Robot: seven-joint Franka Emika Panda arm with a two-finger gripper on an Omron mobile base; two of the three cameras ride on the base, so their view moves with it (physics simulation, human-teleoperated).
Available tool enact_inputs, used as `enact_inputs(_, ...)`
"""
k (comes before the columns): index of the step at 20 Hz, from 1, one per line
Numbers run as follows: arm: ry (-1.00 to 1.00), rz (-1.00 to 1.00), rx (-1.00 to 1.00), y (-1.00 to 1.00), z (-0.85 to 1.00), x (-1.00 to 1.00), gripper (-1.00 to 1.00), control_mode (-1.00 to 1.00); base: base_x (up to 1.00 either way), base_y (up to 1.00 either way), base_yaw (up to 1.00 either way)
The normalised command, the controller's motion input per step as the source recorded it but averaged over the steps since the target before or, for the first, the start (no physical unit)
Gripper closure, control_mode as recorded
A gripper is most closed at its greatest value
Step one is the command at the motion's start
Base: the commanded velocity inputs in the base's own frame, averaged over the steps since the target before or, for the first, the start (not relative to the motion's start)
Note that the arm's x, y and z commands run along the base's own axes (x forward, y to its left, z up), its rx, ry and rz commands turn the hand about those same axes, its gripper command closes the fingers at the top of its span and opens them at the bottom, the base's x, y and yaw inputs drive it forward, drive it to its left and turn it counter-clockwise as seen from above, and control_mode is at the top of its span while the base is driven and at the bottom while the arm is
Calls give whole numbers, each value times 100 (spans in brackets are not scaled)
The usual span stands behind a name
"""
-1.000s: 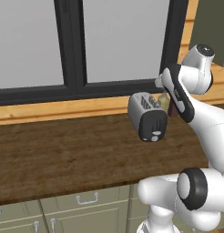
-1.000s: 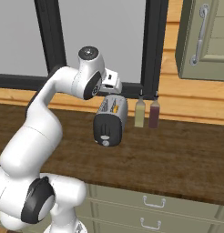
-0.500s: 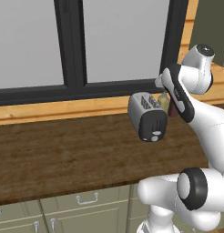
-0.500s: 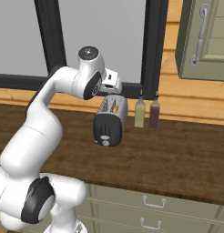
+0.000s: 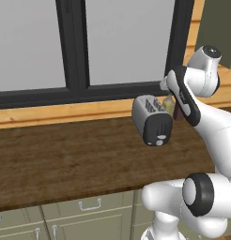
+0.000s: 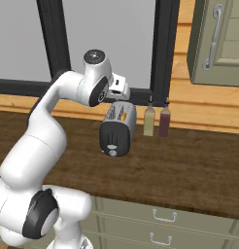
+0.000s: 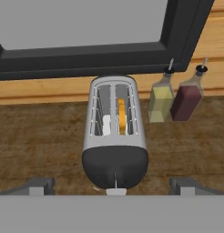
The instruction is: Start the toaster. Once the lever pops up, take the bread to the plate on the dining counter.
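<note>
While the tool (image 7: 112, 186) is hanging wide open and holding nothing, its two tips are sitting at the bottom corners of the hand view, either side of the toaster (image 7: 114, 136) at mid-frame. That toaster is standing on the dark wood desk (image 7: 41, 136), with the bread (image 7: 121, 116) showing in its right slot and the lever (image 7: 115, 179) low on its black end panel
</note>
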Motion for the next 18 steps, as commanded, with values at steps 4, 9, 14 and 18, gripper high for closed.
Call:
enact_inputs(4, 0, 0, 0, 0, 0, 0, -100, -100, 0, 0, 0)
enact_inputs(9, 0, 0, 0, 0, 0, 0, -100, -100, 0, 0, 0)
enact_inputs(14, 0, 0, 0, 0, 0, 0, -100, -100, 0, 0, 0)
enact_inputs(18, 0, 0, 0, 0, 0, 0, -100, -100, 0, 0, 0)
